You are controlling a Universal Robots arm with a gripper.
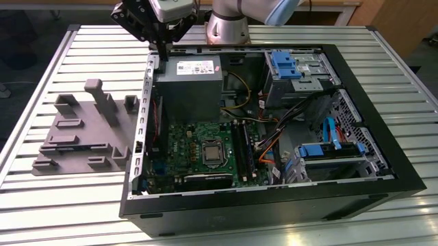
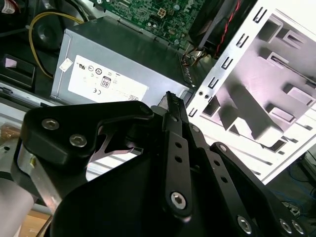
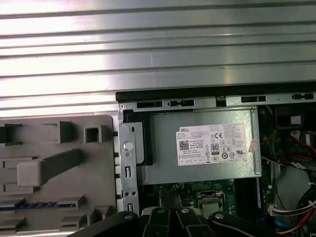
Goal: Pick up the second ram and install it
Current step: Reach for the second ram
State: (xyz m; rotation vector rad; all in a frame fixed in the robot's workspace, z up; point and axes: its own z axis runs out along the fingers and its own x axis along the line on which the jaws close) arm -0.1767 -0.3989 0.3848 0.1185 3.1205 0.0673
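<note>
Second wrist view shows the gripper (image 2: 171,101) closed on nothing

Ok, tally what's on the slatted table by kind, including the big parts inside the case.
Open computer case: 1
Grey fixture tray: 1
Power supply: 1
Motherboard: 1
Blue drive brackets: 2
Total: 6

Exterior view high, angled down on PC case (image 1: 274,210), both wrist views close over PSU (image 3: 205,148).
</note>
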